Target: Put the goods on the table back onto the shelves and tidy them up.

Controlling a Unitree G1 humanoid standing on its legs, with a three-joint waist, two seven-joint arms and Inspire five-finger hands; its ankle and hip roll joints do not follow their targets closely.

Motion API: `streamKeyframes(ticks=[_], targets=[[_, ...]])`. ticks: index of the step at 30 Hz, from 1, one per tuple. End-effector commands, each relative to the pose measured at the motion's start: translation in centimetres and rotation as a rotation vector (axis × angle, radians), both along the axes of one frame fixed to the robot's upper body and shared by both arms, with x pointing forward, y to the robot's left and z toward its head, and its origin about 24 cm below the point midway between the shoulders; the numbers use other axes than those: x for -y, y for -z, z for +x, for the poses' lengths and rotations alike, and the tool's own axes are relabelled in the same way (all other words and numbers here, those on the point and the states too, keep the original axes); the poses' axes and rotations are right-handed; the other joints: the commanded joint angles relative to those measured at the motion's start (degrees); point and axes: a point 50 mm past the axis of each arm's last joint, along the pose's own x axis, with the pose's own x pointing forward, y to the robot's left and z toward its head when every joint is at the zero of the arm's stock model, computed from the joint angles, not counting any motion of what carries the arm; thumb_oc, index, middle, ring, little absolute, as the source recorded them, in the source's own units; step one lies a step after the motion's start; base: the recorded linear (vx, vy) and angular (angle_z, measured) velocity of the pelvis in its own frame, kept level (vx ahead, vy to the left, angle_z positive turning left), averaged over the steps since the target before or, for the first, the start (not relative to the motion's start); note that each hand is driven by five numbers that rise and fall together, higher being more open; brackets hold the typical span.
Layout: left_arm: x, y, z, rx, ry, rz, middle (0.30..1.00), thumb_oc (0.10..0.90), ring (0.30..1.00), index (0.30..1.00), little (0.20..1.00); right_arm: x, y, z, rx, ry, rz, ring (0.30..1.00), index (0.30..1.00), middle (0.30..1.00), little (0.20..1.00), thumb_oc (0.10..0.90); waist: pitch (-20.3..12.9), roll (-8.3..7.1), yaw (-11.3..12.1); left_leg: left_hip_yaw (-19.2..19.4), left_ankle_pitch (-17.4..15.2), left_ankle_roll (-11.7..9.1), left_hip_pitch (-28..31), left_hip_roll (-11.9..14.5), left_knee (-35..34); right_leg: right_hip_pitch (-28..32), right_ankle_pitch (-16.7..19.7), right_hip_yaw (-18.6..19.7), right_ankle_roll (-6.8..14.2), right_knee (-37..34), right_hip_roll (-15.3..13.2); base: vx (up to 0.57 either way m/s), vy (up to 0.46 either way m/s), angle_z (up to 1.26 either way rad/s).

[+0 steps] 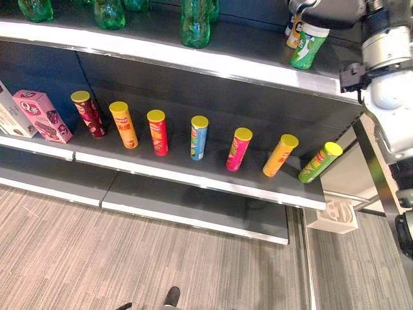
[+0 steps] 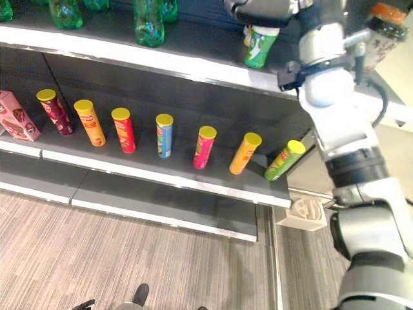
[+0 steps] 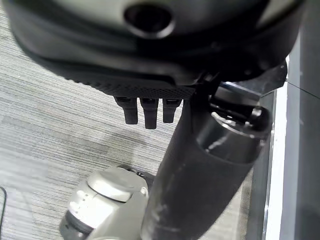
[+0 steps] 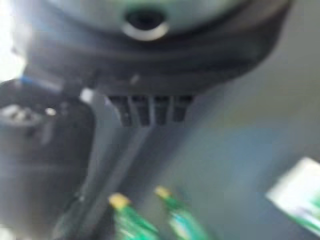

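Observation:
A green tube can [image 1: 308, 46] stands near the right end of the upper shelf [image 1: 193, 61], with another can [image 1: 293, 32] right behind it. My right hand [image 2: 261, 9] swings past beside the green can. In the right wrist view its fingers [image 4: 150, 110] hang straight with nothing between them, and the green can [image 4: 300, 200] lies well away from them. My left hand [image 3: 145, 107] hangs low by my side over the floor, fingers relaxed and empty.
Several coloured tube cans [image 1: 199, 137] stand in a row on the middle shelf [image 1: 193, 177], with a pink box [image 1: 42, 115] at its left end. Green bottles [image 1: 193, 22] stand further left on the upper shelf. A white bracket [image 1: 335, 216] sits on the floor at the shelf's right.

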Motion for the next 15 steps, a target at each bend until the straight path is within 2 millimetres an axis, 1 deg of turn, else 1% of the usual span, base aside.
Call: streamKeyframes(ticks=[1,2,5,6,7,8,10,11,12,13,14,15], targets=[[-1.0,-0.2,-0.2,-0.043,0.030,0.057,0.900,0.800,0.900,0.900,0.900,2.6,-2.9,-5.0,0.292,0.040,0.054,0.900,0.900,0.900,0.900,0.800,-3.89,-1.36,-0.91,6.14,-6.84,-0.84,3.10,0.77,0.15,0.75,-3.89,-1.69,3.97,1.52,-1.78,0.00,0.000,0.00],[-1.0,-0.1,-0.2,-0.048,0.032,0.059,0.900,0.800,0.900,0.900,0.900,2.7,-2.5,-5.8,0.309,0.015,0.063,0.900,0.900,0.900,0.900,0.800,-3.99,-1.34,-1.24,6.39,-6.94,-0.80,3.23,0.79,0.15,0.75,-3.89,-1.46,3.97,1.51,-1.81,0.00,0.000,0.00],[-1.0,-0.1,-0.2,-0.047,0.046,0.051,0.900,0.800,0.900,0.900,0.900,3.0,-0.6,-7.7,0.286,-0.139,0.092,0.900,0.900,0.900,0.900,0.800,-4.39,-1.36,-2.38,7.41,-7.34,-0.70,3.89,0.93,0.15,0.75,-3.88,-0.71,4.03,1.57,-1.86,-0.01,0.006,-0.16],[-1.0,-0.1,-0.2,-0.048,0.047,0.052,0.900,0.800,0.900,0.900,0.900,3.1,-0.5,-7.7,0.286,-0.138,0.093,0.900,0.900,0.900,0.900,0.800,-4.42,-1.44,-2.28,7.43,-7.34,-0.70,3.89,0.93,0.15,0.75,-3.88,-0.69,4.03,1.57,-1.87,-0.01,0.005,-0.29],[-1.0,-0.1,-0.2,-0.043,0.050,0.046,0.900,0.800,0.900,0.900,0.900,3.0,0.2,-7.9,0.255,-0.215,0.113,0.900,0.900,0.900,0.900,0.800,-4.50,-1.34,-2.64,7.74,-7.43,-0.70,4.04,0.97,0.15,0.72,-3.81,-0.43,4.07,1.59,-1.92,-0.03,0.013,-0.36],[-0.8,-0.2,0.1,-0.025,0.061,0.029,0.900,0.800,0.900,0.900,0.900,2.9,1.9,-7.8,0.157,-0.339,0.129,0.900,0.900,0.900,0.900,0.800,-4.50,-1.12,-3.37,8.27,-7.52,-0.64,4.30,1.02,0.15,0.54,-3.76,0.08,4.16,1.73,-2.01,-0.04,0.017,-0.32],[-0.8,-0.2,0.4,-0.012,0.075,0.016,0.900,0.800,0.900,0.900,0.900,2.9,4.5,-7.3,0.011,-0.451,0.168,0.900,0.900,0.900,0.900,0.800,-4.49,-0.83,-4.09,8.84,-7.60,-0.61,4.54,1.05,0.15,0.28,-3.73,0.70,4.24,1.96,-2.10,-0.04,0.010,-0.19],[-0.9,-0.2,0.4,-0.014,0.076,0.017,0.900,0.800,0.900,0.900,0.900,3.0,4.5,-7.4,0.009,-0.452,0.169,0.900,0.900,0.900,0.900,0.800,-4.56,-0.90,-3.97,8.89,-7.63,-0.62,4.57,1.06,0.15,0.27,-3.75,0.74,4.24,1.98,-2.09,-0.04,0.009,-0.16],[-1.0,-0.4,0.8,0.003,0.092,0.010,0.900,0.800,0.900,0.900,0.900,2.8,6.9,-7.0,-0.126,-0.539,0.187,0.900,0.900,0.900,0.900,0.800,-4.50,-0.55,-4.57,9.65,-7.72,-0.58,4.82,1.08,0.15,0.00,-3.76,1.37,4.35,2.26,-2.21,-0.04,0.011,-0.24],[-1.1,-0.4,1.1,0.013,0.098,0.011,0.900,0.800,0.900,0.900,0.900,2.7,8.6,-6.7,-0.216,-0.590,0.224,0.900,0.900,0.900,0.900,0.800,-4.41,-0.33,-4.97,10.00,-7.77,-0.55,4.87,1.11,0.15,-0.13,-3.75,1.67,4.36,2.36,-2.25,-0.04,0.011,-0.30],[-1.1,-0.5,1.0,0.012,0.099,0.012,0.900,0.800,0.900,0.900,0.900,2.8,8.6,-6.8,-0.218,-0.590,0.226,0.900,0.900,0.900,0.900,0.800,-4.47,-0.38,-4.86,10.05,-7.80,-0.55,4.90,1.12,0.15,-0.14,-3.77,1.72,4.36,2.37,-2.25,-0.04,0.010,-0.25],[-1.2,-0.6,1.7,0.033,0.120,0.004,0.900,0.800,0.900,0.900,0.900,2.5,12.4,-6.4,-0.411,-0.659,0.276,0.900,0.900,0.900,0.900,0.800,-4.15,0.04,-5.46,10.57,-7.73,-0.52,4.98,1.05,0.15,-0.53,-3.72,2.18,4.43,2.66,-2.40,-0.05,0.004,-0.25]])
